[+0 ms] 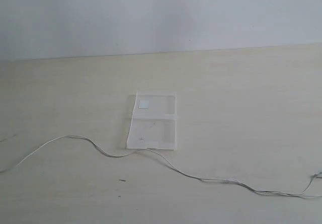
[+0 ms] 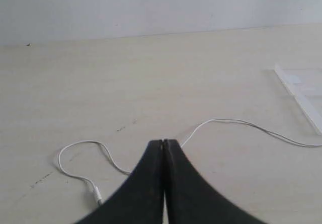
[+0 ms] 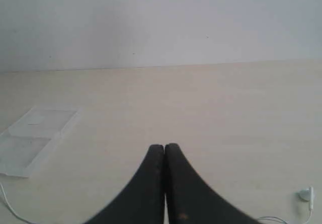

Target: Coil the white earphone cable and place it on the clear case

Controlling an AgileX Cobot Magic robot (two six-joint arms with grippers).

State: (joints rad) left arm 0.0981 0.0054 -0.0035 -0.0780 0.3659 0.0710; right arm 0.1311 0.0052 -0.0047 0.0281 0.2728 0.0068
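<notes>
The white earphone cable [image 1: 201, 179] lies loose across the table, running from the left edge to the right edge past the near side of the clear case [image 1: 151, 133]. The case lies open and flat, with its white square mark [image 1: 144, 103] on the far half. Neither gripper shows in the exterior view. In the left wrist view my left gripper [image 2: 163, 142] is shut and empty; the cable [image 2: 241, 122] passes behind its fingers, and the plug end [image 2: 96, 194] lies beside them. My right gripper [image 3: 164, 146] is shut too, holding nothing. An earbud [image 3: 305, 194] lies off to its side.
The pale wooden table [image 1: 241, 93] ends at a plain white wall [image 1: 161, 12] at the back. In the right wrist view the case [image 3: 35, 138] lies well apart from the fingers. A few small dark specks [image 1: 122, 180] mark the tabletop.
</notes>
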